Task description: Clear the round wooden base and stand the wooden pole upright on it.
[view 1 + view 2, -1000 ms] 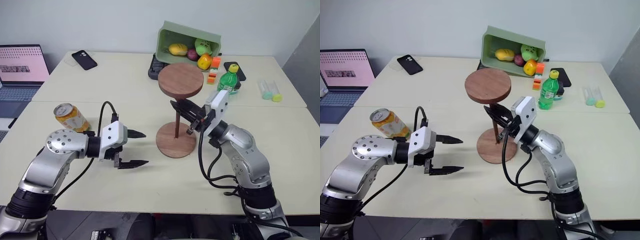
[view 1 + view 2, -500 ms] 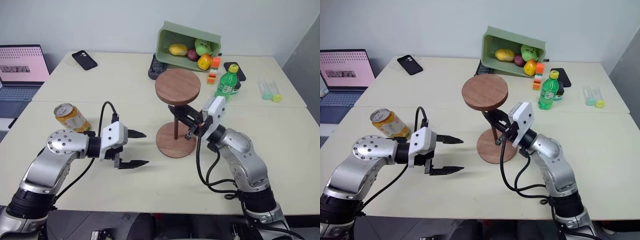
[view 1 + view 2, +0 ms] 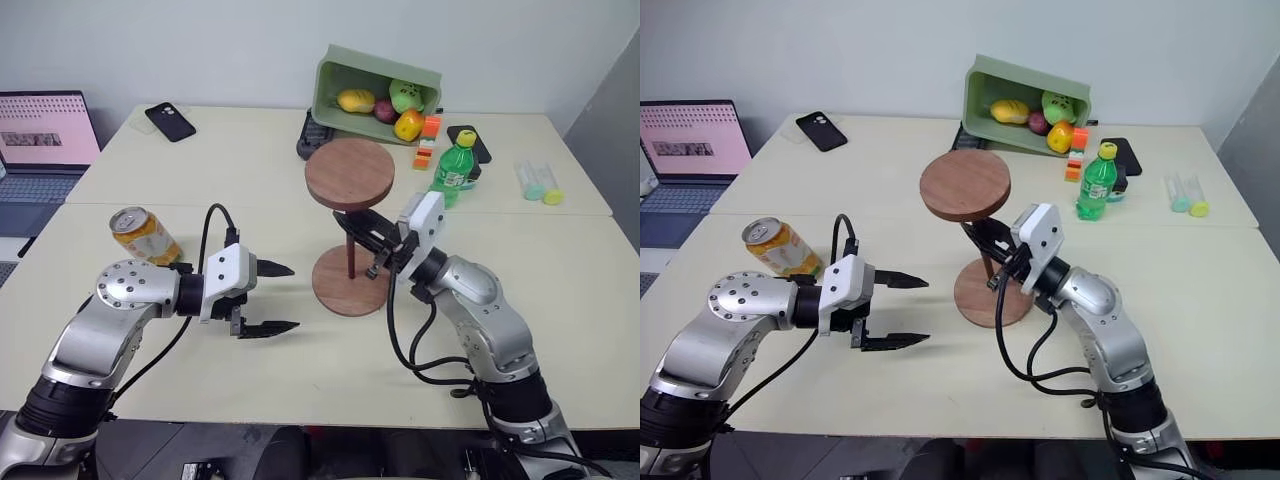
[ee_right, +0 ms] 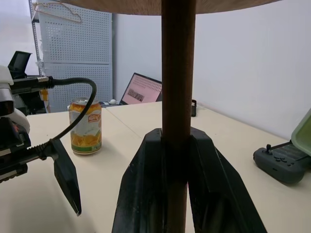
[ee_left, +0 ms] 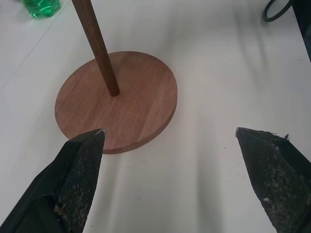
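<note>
A: Item one, the wooden pole. Location?

B: Standing on the round wooden base, rod end down near the base's centre, its fixed disc on top. The base lies flat on the table, mid-table, with nothing else on it.

A: Item two, right end effector?

B: Clenched on the pole's rod, just under the top disc, reaching in from 3 o'clock of the base.

A: Item three, left end effector?

B: Released, fingers spread wide, holding nothing, well apart at 9 o'clock of the base. A drink can stands at its 10 o'clock.

A: Risks?

B: Top-heavy stock: a wide disc above a thin rod. I cannot tell whether the rod end sits in a socket or merely rests on the base. If it merely rests, or stands slightly off upright, letting go would probably tip it. A fingertip dragging on the rod or catching the disc's underside on retreat could also topple it, likely toward the green bottle at 1 o'clock.
</note>
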Robot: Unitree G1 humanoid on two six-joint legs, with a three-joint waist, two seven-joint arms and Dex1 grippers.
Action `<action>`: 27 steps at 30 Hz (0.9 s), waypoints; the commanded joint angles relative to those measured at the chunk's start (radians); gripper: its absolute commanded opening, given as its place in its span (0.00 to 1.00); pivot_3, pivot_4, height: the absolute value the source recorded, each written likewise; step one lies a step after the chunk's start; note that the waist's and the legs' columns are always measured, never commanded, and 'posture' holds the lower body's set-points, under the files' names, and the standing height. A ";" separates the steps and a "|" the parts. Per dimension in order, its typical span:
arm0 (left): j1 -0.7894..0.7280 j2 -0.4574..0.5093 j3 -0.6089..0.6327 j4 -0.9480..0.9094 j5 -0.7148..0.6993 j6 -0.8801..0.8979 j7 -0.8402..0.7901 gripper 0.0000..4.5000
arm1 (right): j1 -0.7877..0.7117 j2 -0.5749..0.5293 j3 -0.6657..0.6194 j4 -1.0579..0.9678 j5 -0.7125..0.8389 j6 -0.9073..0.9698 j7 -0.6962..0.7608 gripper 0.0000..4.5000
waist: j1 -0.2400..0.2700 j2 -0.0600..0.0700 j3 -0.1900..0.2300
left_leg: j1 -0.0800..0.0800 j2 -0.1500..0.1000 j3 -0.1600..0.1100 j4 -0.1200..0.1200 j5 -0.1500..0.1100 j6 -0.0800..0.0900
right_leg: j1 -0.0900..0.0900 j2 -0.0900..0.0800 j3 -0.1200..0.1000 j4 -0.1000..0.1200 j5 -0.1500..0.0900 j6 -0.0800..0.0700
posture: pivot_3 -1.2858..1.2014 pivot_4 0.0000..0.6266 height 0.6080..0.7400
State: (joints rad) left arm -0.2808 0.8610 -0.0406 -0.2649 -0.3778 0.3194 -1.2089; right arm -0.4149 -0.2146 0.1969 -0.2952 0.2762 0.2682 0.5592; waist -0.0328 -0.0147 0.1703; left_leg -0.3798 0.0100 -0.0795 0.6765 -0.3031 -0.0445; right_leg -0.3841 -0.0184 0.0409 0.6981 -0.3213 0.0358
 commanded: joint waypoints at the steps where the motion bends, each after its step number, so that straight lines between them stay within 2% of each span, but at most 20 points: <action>1: -0.006 -0.005 0.002 -0.017 -0.001 -0.012 0.004 1.00 | 0.052 -0.020 0.001 0.108 -0.034 0.046 -0.018 0.05 | 0.000 0.000 -0.001 | 0.000 0.000 0.000 0.000 0.000 0.000 | 0.001 0.000 0.000 0.000 0.000 0.000 | 0.52 0.24 1.00; 4: -0.001 -0.006 0.004 -0.019 -0.001 -0.012 0.005 1.00 | 0.067 -0.027 -0.012 0.126 -0.028 0.065 -0.024 0.05 | 0.002 0.000 -0.002 | 0.003 0.000 -0.001 0.000 0.000 0.000 | 0.004 0.000 -0.001 -0.001 0.000 0.000 | 0.52 0.24 1.00; 7: 0.000 -0.009 0.003 -0.019 -0.002 -0.012 0.006 1.00 | 0.084 -0.036 -0.019 0.148 -0.027 0.084 -0.028 0.05 | 0.003 0.000 -0.003 | 0.014 -0.001 0.000 -0.002 0.000 0.000 | 0.015 0.000 0.000 -0.003 0.000 0.000 | 0.52 0.24 1.00; 17: -0.016 -0.012 0.000 -0.028 -0.006 0.017 0.012 1.00 | 0.094 -0.071 0.077 0.066 -0.040 0.128 -0.012 0.05 | 0.005 -0.001 -0.015 | 0.016 -0.001 0.000 -0.006 0.000 0.000 | 0.017 0.000 0.000 -0.006 0.000 0.000 | 0.52 0.24 1.00; 27: -0.025 -0.008 -0.006 -0.047 -0.010 0.045 0.019 1.00 | 0.055 -0.077 0.070 0.161 -0.058 0.168 -0.047 0.05 | 0.002 -0.001 -0.020 | 0.018 0.000 0.000 -0.011 0.000 0.000 | 0.016 0.000 0.000 -0.009 0.000 0.000 | 0.52 0.24 1.00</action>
State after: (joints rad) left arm -0.2938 0.8489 -0.0531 -0.2714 -0.3773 0.3649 -1.1906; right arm -0.4152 -0.2488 0.2272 -0.2814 0.2856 0.3218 0.5147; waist -0.0310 -0.0160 0.1503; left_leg -0.3620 0.0098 -0.0792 0.6651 -0.3032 -0.0442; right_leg -0.3676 -0.0180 0.0413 0.6890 -0.3217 0.0360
